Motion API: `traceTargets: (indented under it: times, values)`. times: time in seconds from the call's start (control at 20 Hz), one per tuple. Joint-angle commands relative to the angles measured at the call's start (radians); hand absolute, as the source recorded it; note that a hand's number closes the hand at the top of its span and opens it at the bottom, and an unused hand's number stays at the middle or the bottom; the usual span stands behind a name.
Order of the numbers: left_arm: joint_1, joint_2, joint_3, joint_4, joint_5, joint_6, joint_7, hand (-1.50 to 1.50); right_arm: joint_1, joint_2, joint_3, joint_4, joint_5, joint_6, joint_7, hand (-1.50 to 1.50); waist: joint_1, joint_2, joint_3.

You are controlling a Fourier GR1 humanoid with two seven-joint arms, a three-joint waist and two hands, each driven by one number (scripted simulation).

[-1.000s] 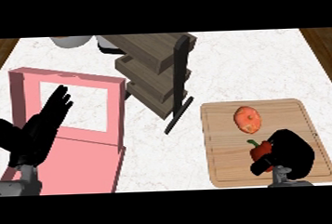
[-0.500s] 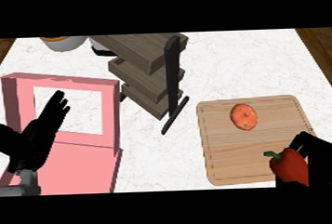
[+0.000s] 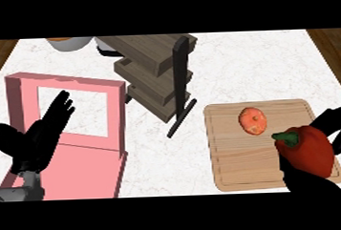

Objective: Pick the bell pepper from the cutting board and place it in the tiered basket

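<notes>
The shiny red bell pepper with a green stem (image 3: 308, 150) is at the lower right of the frame. The black right hand (image 3: 328, 130) has hold of it, with dark fingers curled round its right side and more of the hand showing under it. The pepper shows over the right edge of the light wooden cutting board (image 3: 238, 157), and I cannot tell if it touches the board. A round orange fruit lies on the upper part of the board, just up and left of the pepper.

Left of the board, in the top middle of the frame, stands the dark wooden tiered basket (image 3: 154, 72) with its black post and foot. It is well apart from the pepper.

At the left of the frame lies a pink open box (image 3: 68, 135) on the white marble counter (image 3: 256, 66). The black left hand (image 3: 36, 138) shows over the box at the lower left, open with straight fingers pointing up, holding nothing.

A white bowl with something orange in it (image 3: 68, 42) peeks in at the top left edge.
</notes>
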Motion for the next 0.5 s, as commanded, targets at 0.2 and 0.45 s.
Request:
traceTargets:
  times: [0.2,0.45]
  values:
    - [0.001,0.001,0.008,0.021,0.01,-0.027,-0.014,0.0,-0.356,0.153,0.077,-0.152,-0.065,0.239,0.223,1.5,0.006,-0.004,-0.002]
    - [0.009,-0.052,-0.048,0.015,-0.042,0.013,-0.022,0.0,-0.623,0.156,0.022,0.073,-0.162,0.23,0.324,1.5,0.027,0.002,-0.001]
